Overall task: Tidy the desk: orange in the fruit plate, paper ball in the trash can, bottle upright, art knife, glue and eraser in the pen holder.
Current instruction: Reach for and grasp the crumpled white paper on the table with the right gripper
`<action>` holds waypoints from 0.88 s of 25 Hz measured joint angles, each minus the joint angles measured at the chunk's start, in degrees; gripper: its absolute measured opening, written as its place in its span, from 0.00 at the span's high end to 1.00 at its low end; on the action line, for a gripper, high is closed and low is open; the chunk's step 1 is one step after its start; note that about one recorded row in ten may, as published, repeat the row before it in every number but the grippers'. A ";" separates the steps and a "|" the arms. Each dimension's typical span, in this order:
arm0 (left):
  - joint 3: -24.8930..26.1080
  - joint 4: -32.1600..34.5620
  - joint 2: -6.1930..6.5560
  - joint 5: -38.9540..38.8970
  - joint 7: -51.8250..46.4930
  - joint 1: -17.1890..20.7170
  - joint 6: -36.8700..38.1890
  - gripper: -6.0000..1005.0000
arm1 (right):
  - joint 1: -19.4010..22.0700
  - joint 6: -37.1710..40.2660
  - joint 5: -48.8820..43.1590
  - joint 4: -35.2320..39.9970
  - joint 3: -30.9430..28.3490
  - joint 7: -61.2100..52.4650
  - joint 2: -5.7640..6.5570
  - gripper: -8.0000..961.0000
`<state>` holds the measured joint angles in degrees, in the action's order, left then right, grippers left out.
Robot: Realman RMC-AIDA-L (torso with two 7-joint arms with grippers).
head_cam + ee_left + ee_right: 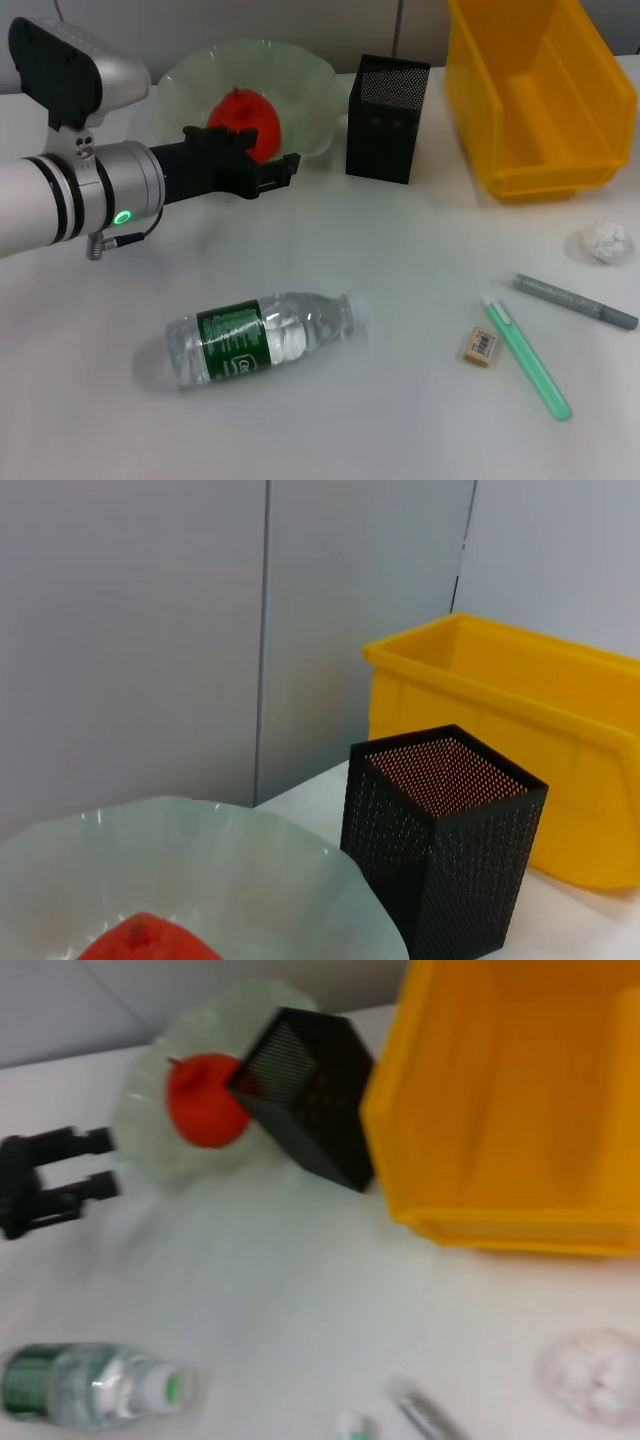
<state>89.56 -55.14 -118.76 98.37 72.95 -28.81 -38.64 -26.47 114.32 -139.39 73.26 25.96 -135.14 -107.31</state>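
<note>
The left gripper [283, 166] hangs open and empty just near of the fruit plate [320, 90], where the orange [248, 118] already sits. That step looks finished; next likely comes standing the bottle [262, 337], lying nearer on the desk [400, 260].

Plain grey panelled wall [150, 630] with vertical seams behind a white tabletop, evenly lit.
</note>
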 joint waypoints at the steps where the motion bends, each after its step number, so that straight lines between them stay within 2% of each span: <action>1: 0.00 0.14 -0.01 -0.01 0.00 -0.11 0.02 0.34 | -0.07 -0.63 -0.79 -0.26 0.26 -0.15 0.01 0.21; 9: 0.00 0.83 0.01 -0.04 0.00 -1.15 0.64 0.34 | -2.69 -7.01 -10.10 -3.45 2.01 -1.15 -0.58 0.22; 14: 0.00 1.13 0.02 -0.04 0.00 -1.21 0.67 0.34 | -5.69 -11.69 -15.82 -6.96 4.33 -1.40 -0.30 0.21; 22: -0.11 3.08 -0.20 -0.79 0.64 -1.77 0.89 0.34 | -9.66 -18.39 -17.61 -12.89 7.33 -1.17 -0.01 0.22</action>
<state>89.45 -52.06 -118.96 97.58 73.59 -30.58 -37.74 -36.14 95.92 -157.00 60.37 33.29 -136.31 -107.32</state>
